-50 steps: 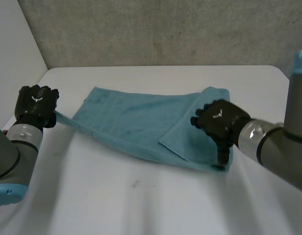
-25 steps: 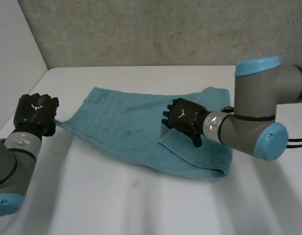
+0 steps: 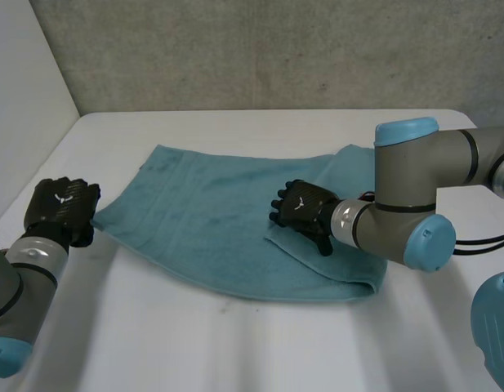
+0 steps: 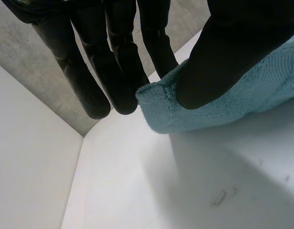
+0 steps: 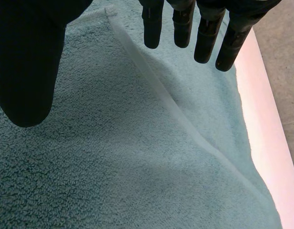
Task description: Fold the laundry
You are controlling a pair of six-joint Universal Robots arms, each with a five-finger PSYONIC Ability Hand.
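White table point(image 3: 235, 343), soft floppy towel point(image 3: 194, 220): left hand point(image 3: 62, 208) pinches its corner, right hand point(image 3: 302, 211) hovers straight-fingered over the folded flap point(image 3: 333, 257), so I'd grab corners.

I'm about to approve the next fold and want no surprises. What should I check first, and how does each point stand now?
1. Left hand pinches the towel at its corner: ok, thumb and fingers close on it.
2. Right hand free for a new grasp: ok, fingers straight, holding nothing.
3. Right hand touching the flap: cannot tell.
4. Towel wholly on the table: ok.
5. Flap lined up with the towel's near edge: not ok, it lies slanted and short of that edge.
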